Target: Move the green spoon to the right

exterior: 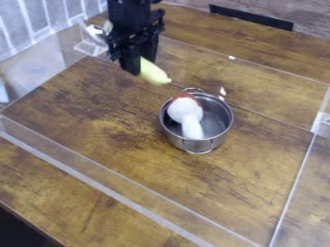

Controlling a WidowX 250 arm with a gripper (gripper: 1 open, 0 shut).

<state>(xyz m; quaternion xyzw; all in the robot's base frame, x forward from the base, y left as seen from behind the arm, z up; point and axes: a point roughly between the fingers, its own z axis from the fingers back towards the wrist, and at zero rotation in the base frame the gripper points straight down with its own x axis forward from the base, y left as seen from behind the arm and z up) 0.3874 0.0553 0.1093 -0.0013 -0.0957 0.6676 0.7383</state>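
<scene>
My black gripper (134,66) hangs over the back left of the wooden table, pointing almost straight down. Its fingers are shut on the green spoon (154,70), whose yellow-green handle sticks out below and to the right of the fingers, lifted off the table. The spoon's metal head is hidden behind the gripper. The spoon hangs a little left of and behind the steel bowl (198,123).
The steel bowl holds a white object (188,114) with a red bit at its rim. Clear plastic walls (271,68) fence the table on all sides. A white rack (33,24) stands at the far left.
</scene>
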